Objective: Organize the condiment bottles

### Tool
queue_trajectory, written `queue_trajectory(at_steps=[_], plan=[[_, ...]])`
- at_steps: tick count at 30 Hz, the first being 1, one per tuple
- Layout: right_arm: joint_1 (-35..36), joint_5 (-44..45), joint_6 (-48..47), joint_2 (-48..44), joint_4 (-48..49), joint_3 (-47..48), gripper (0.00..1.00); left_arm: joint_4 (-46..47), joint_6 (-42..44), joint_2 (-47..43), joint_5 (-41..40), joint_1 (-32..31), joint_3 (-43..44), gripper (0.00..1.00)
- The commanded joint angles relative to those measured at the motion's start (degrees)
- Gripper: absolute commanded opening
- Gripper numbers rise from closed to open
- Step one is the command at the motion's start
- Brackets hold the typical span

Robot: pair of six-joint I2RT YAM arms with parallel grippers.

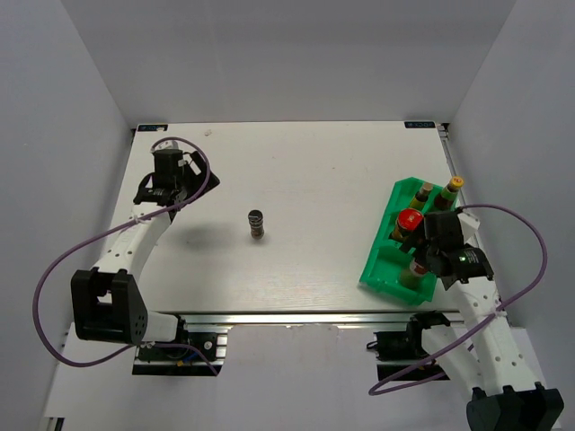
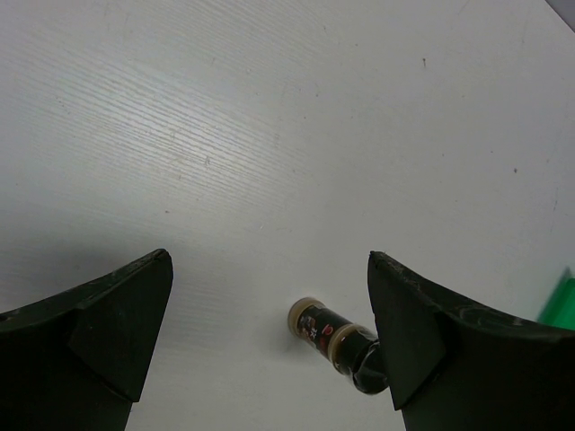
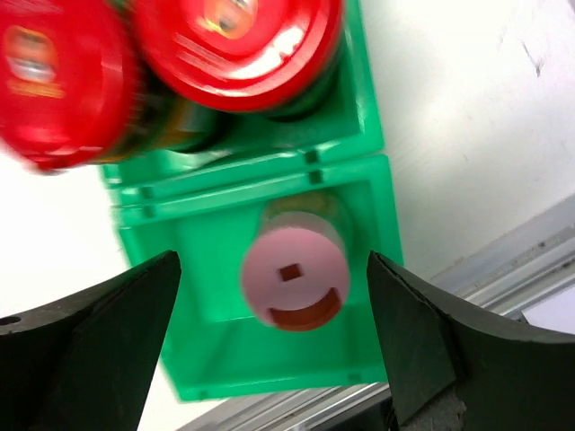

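The left arm reaches from its base up the left side of the table. The left gripper hangs above the bare tabletop with its fingers spread wide, holding nothing. The grey ribbed shaker stands upright alone near the middle of the table, well to the right of that gripper. In the left wrist view it shows low between the fingers, close by the right one.

The right arm bends in over the green bin at the table's right edge. The right gripper is also wide open and empty, poised over the bin's nearest compartment. The pink-capped jar stands there below it, apart from both fingers. Two red-lidded jars fill the next compartment. The yellow-capped green bottle and tan-capped brown bottle stand at the far end.
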Motion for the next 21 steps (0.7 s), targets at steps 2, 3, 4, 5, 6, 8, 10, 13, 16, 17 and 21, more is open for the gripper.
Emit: queue_trajectory(at_steps=[2, 3, 4, 5, 6, 8, 10, 13, 16, 17, 21], plan=[[-0.1, -1.4, -2.1, -1.0, -2.3, 7.8, 0.89, 0.4, -1.0, 0.1, 4.5, 0.1, 1.9, 0.98], [-0.2, -1.0, -2.4, -1.1, -2.9, 8.4, 0.89, 0.4, -0.9, 0.6, 8.3, -0.1, 2.1, 0.98], [-0.1, -0.6, -2.7, -1.3, -4.0, 9.1, 0.89, 0.4, -0.8, 2.0, 9.9, -0.3, 2.3, 0.98], [-0.2, -0.3, -2.8, -1.6, -4.4, 10.6, 0.89, 0.1, -0.8, 2.6, 10.8, -1.0, 2.4, 0.98], [-0.2, -0.3, -4.1, -1.9, -4.7, 11.3, 0.89, -0.7, -1.0, 3.0, 11.3, -1.5, 2.9, 0.98], [-0.2, 0.2, -5.0, -3.0, -5.2, 13.0, 0.9, -1.0, -1.0, 3.5, 12.8, -3.3, 2.9, 0.98], [-0.2, -0.7, -7.9, -3.8, -4.7, 15.4, 0.89, -1.8, -0.7, 3.4, 13.3, -5.4, 2.9, 0.98], [-0.1, -2.5, -11.5, -4.2, -1.1, 15.3, 0.89, -4.6, -0.8, 4.2, 11.0, -9.9, 4.6, 0.98], [-0.2, -5.6, -13.4, -3.4, 3.1, 12.8, 0.89, -8.7, -1.4, 6.7, 10.1, -11.7, 7.2, 0.97], [-0.2, -6.3, -13.7, -3.1, 4.0, 12.3, 0.89, -10.1, -2.1, 7.6, 9.3, -12.1, 7.4, 0.96], [-0.1, -7.5, -15.3, -1.8, 7.1, 10.8, 0.89, -13.9, -3.2, 10.0, 5.2, -14.7, 9.6, 0.9]])
